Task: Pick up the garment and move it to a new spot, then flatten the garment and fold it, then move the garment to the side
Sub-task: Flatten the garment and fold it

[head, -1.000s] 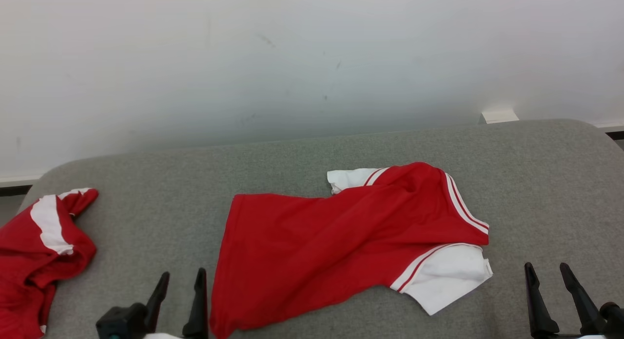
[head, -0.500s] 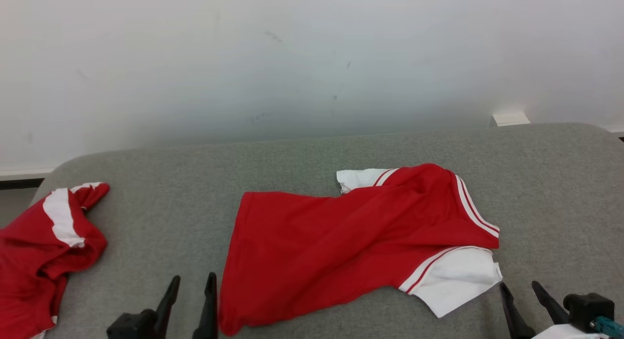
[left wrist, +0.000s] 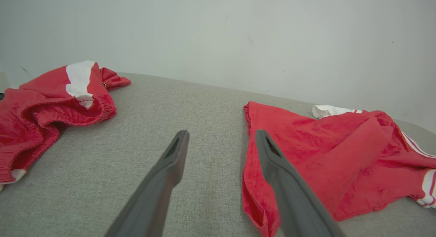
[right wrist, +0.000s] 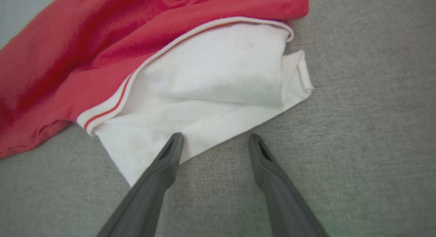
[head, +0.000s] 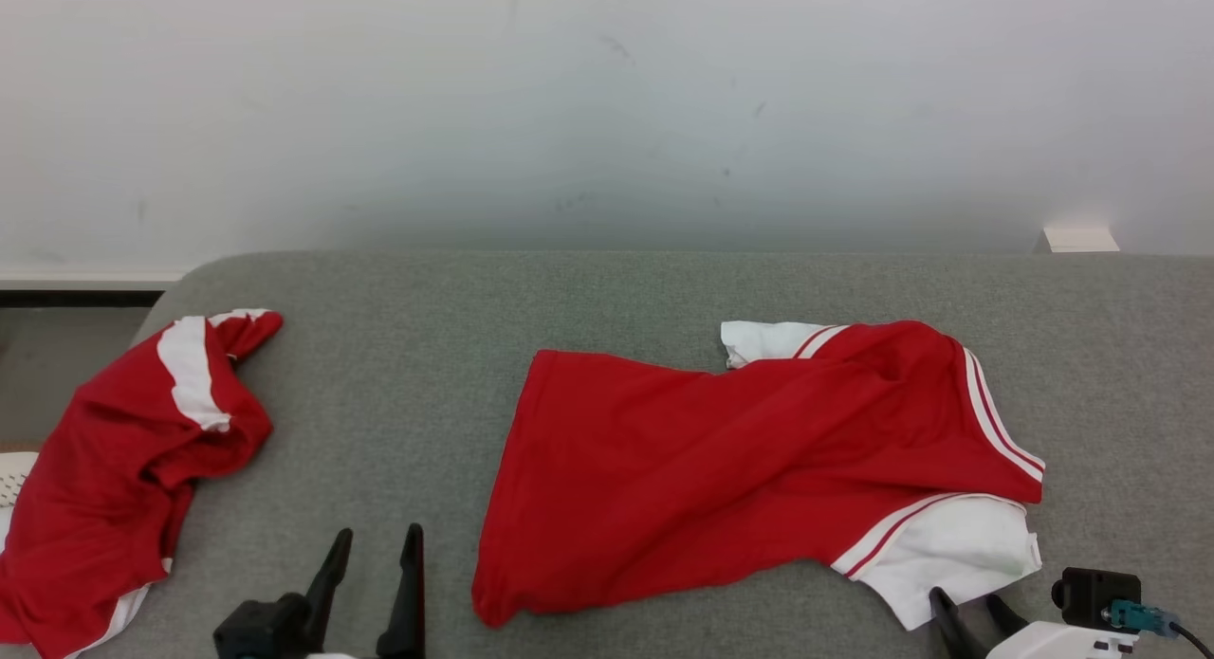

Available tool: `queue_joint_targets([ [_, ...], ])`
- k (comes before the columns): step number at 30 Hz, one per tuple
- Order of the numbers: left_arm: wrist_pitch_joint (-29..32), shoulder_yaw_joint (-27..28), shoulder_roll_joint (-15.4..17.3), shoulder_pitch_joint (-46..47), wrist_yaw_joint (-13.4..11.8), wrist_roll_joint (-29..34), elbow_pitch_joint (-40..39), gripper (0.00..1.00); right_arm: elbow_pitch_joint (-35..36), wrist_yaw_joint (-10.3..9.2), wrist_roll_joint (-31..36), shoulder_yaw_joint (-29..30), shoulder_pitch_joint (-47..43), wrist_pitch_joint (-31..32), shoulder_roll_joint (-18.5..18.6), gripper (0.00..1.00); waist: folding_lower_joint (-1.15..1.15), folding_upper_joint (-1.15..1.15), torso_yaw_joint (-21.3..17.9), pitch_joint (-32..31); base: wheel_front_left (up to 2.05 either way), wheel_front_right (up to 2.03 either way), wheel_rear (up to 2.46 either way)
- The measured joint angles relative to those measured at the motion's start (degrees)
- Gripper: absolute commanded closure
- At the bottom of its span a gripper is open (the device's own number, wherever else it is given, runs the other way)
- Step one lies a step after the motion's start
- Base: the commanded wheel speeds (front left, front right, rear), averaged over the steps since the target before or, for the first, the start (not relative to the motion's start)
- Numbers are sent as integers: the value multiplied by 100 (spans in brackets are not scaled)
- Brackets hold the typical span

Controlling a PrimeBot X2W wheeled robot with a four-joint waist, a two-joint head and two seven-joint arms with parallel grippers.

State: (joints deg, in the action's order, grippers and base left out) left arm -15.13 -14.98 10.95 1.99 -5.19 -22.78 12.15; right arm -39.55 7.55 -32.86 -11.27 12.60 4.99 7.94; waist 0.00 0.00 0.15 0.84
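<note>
Right gripper (head: pixel 965 598) has drawn in on the white sleeve (right wrist: pixel 218 70) of the red garment (head: pixel 740 469), which lies rumpled mid-counter (head: pixel 398 356), not yet lifted; head cam swung too. Pickup looks imminent. Its jaws are spread, empty, tips low, one over the sleeve edge. Left gripper (head: pixel 377 536) hovers w/ jaws released beside the bottom hem. 2nd red garment (head: pixel 123 450) lies far left.

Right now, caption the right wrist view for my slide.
Right jaws open at the white sleeve of the red garment, on grey upholstery.
</note>
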Motion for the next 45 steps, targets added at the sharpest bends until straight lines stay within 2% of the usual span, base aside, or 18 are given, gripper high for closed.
queue_joint_targets([
  [7, 0, 37, -15, 46, 47, 30, 69, 0, -269, -29, -528, -148, 177, -4, -59, 1, 0, 0, 100, 24, 0, 0, 0],
  [8, 0, 44, -22, 51, 56, 31, 77, 0, -298, -29, -591, -190, 202, -15, -58, 33, 0, 0, 104, 20, 0, 0, 0],
  [9, 0, 49, -32, 53, 64, 31, 83, 0, -323, -30, -642, -233, 221, -37, -58, 56, 0, 0, 105, 15, 0, 0, 0],
  [10, 0, 53, -40, 54, 64, 32, 93, 0, -335, -32, -681, -283, 237, -67, -57, 75, 0, 0, 105, 7, 0, 0, 0],
  [11, 0, 57, -45, 55, 75, 37, 103, 0, -349, -32, -712, -338, 246, -120, -59, 100, 0, 0, 103, -2, 0, 0, 0],
  [17, 0, 81, -79, 51, 111, 55, 171, 0, -385, -10, -929, -622, 265, -291, -30, 100, 0, 0, 67, -67, 0, 0, 0],
  [22, 0, 129, -94, 27, 113, 55, 203, 0, 43, -9, -966, -944, 87, -216, 256, 100, 0, 0, -7, -99, 0, 0, 0],
  [28, 0, 154, -127, -21, 121, 59, 224, 0, 855, -9, -1111, -972, -387, 242, 509, 100, 0, 0, -161, -145, 0, 0, 0],
  [32, 0, 149, -134, -28, 147, 62, 249, 0, 1273, -9, -1085, -957, -671, 669, 528, 100, 0, 0, -273, -162, 0, 0, 0],
  [33, 0, 151, -135, -28, 158, 62, 255, 0, 1362, -9, -1047, -947, -731, 735, 512, 91, 0, 0, -297, -164, 0, 0, 0],
  [34, 0, 147, -137, -27, 157, 63, 261, 0, 1424, -9, -1005, -906, -776, 782, 481, 55, 0, 0, -320, -165, 0, 0, 0],
  [35, 0, 142, -142, -26, 162, 63, 268, 0, 1461, -9, -976, -880, -815, 870, 457, 39, 0, 0, -341, -165, 0, 0, 0],
  [36, 0, 137, -143, -25, 164, 63, 280, 0, 1503, -9, -926, -872, -857, 968, 443, 0, 0, 0, -361, -166, 0, 0, 0],
  [40, 0, 133, -141, -24, 171, 70, 311, 0, 1761, -9, -822, -719, -1023, 1167, 343, 0, 0, 0, -439, -179, 0, 0, 0],
  [45, 0, 162, -100, -21, 187, 85, 308, 0, 2413, -9, -599, -333, -1335, 1267, 438, 0, 0, 0, -486, -232, 0, 0, 0],
])
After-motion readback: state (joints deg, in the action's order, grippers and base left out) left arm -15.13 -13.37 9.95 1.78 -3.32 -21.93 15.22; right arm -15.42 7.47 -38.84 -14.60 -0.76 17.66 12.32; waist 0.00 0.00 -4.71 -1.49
